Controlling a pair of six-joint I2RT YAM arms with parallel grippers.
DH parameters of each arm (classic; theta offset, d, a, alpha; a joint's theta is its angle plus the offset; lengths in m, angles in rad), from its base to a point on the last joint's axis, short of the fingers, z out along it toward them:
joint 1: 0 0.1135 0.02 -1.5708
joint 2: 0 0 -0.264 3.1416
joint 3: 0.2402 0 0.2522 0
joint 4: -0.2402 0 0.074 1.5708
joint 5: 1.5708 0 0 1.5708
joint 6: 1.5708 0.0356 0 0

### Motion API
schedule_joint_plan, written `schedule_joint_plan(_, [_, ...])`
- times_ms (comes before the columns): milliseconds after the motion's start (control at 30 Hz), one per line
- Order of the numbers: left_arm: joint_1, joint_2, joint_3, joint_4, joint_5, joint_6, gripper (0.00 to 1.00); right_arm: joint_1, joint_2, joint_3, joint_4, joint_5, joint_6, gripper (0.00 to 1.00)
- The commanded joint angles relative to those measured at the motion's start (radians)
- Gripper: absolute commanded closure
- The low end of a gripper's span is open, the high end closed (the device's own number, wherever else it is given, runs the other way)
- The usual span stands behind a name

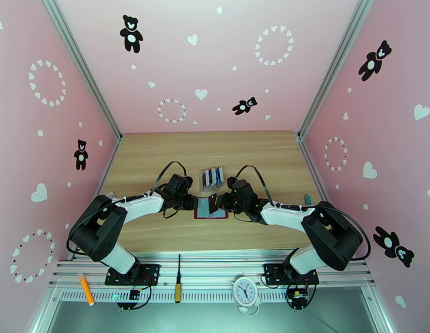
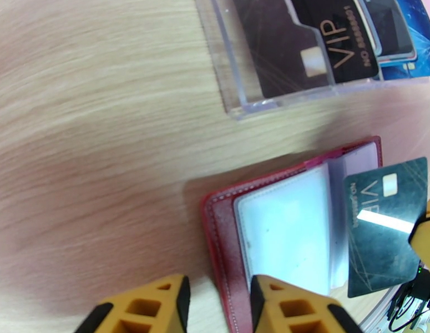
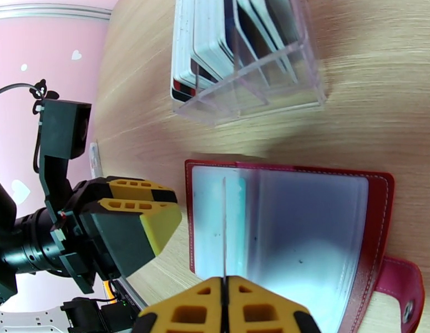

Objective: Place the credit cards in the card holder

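Right wrist view shows you your right gripper (image 3: 223,284) clenched on a teal credit card (image 3: 223,228), held edge-on over the open card holder (image 3: 379,228). Your left gripper (image 3: 159,209) crowds the holder's left edge, jaws parted. A clear rack (image 3: 259,90) with more cards (image 3: 215,45) stands just behind the holder.

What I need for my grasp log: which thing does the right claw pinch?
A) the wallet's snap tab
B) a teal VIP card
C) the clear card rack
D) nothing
B: the right claw is shut on the teal VIP card, seen edge-on between its fingers in the right wrist view, over the open dark-red wallet.
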Motion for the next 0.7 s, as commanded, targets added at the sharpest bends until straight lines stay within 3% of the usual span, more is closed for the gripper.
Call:
schedule_joint_plan(0, [-0.009, 0.016, 0.015, -0.002, 0.002, 0.012, 0.64, 0.006, 0.018, -0.02, 0.033, -0.007, 0.014, 0.9])
schedule_joint_plan(667, [-0.008, 0.022, 0.017, -0.004, 0.003, 0.009, 0.66, 0.006, 0.062, -0.028, 0.06, -0.012, 0.019, 0.91])
